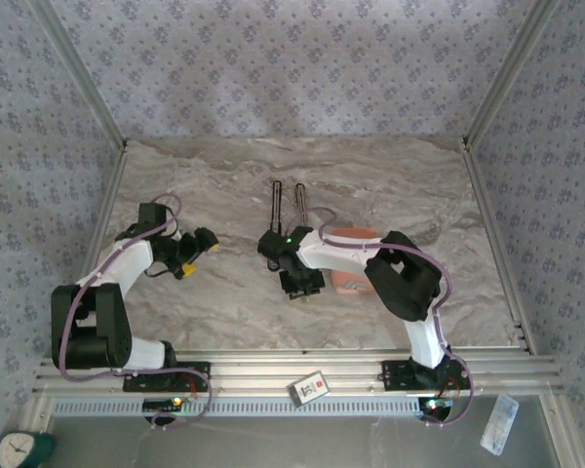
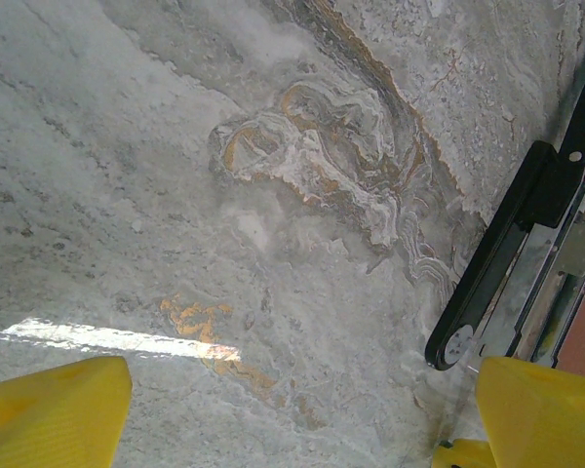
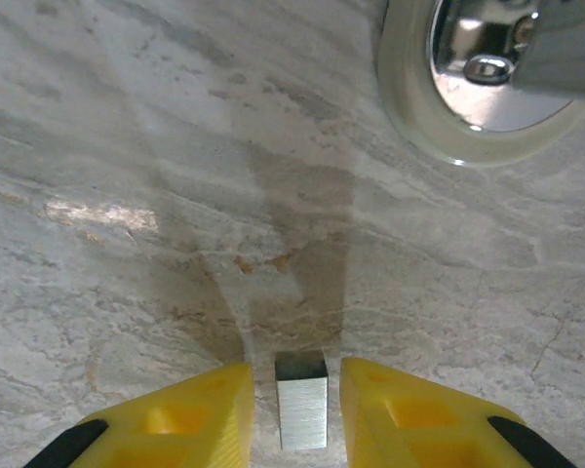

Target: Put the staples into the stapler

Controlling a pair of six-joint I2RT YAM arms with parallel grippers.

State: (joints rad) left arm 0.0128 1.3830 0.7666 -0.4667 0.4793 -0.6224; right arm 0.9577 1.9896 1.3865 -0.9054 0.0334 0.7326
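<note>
Marbled grey bench (image 1: 214, 302), rust-brown veins running through it. Near the middle lies the stapler (image 1: 300, 203), swung open, black arm and metal channel side by side. Just right of it sits a salmon-coloured box (image 1: 356, 235), partly hidden.

The staple strip (image 3: 301, 414) between the right fingers (image 3: 185, 419) shows whole above the lower edge, with a gap on each side, so they don't touch it, while the stapler (image 2: 507, 253) is cropped beyond the left fingers (image 2: 541, 409).
</note>
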